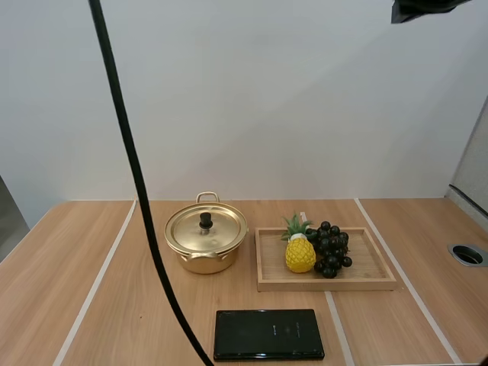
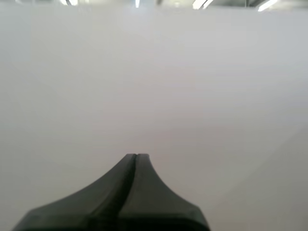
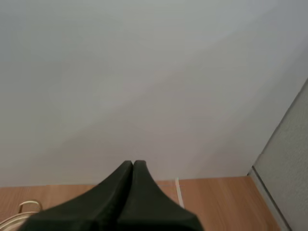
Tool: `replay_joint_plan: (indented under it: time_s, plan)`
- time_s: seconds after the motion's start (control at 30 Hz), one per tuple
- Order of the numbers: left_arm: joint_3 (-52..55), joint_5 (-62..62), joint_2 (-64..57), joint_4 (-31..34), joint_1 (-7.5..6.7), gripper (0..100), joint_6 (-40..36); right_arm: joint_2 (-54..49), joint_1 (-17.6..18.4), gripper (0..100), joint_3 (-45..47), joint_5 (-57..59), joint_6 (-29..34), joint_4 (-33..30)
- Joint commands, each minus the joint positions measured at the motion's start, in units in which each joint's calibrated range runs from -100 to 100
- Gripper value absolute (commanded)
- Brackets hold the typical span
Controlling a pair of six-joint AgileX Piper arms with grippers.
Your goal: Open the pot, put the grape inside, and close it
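In the high view, the round gold metal pot [image 1: 204, 248] stood on the pale wooden table [image 1: 91, 267] with its gold lid [image 1: 207, 228] seated flat and the black knob [image 1: 205, 220] upright at the centre, so the pot was not yet opened. Just beside it to the right lay the shallow rectangular wooden tray [image 1: 328, 284]. The dark purple bunch of grapes [image 1: 330, 249] rested in the tray, touching a yellow toy pineapple with green leaves [image 1: 300, 252]. A flat black rectangular slab [image 1: 268, 334] lay on the table nearer the camera.

In the left wrist view, the left gripper [image 2: 136, 155] held its black fingers pressed together as one wedge, holding nothing, against a blank pale wall.

In the right wrist view, the right gripper [image 3: 133, 162] likewise had its fingers together and empty, raised above the table, with the pot's loop handle [image 3: 26, 206] showing beside it.

As I judged it, nothing of the task was done: lifting the lid, moving the grapes and closing all remained.
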Motion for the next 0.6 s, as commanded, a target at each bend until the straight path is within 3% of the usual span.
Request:
replay_joint_plan:
  time_s: [0.0, 0.33, 0.57]
  plan:
    - [-0.3, 7.5, 3.8, -0.4, 0.08, 0, -0.5, 2.8, -0.2, 0, -0.9, 1.8, 0.2, 0.8]
    - [-0.3, 22.1, 16.4, -0.4, 0.08, 0, -0.5, 6.7, -0.2, 0, 5.1, 1.8, 0.2, -0.1]
    - [-0.3, 28.7, 23.1, -0.3, 0.23, 0, -0.4, 6.9, -0.2, 0, 14.3, 1.8, 0.2, -0.1]
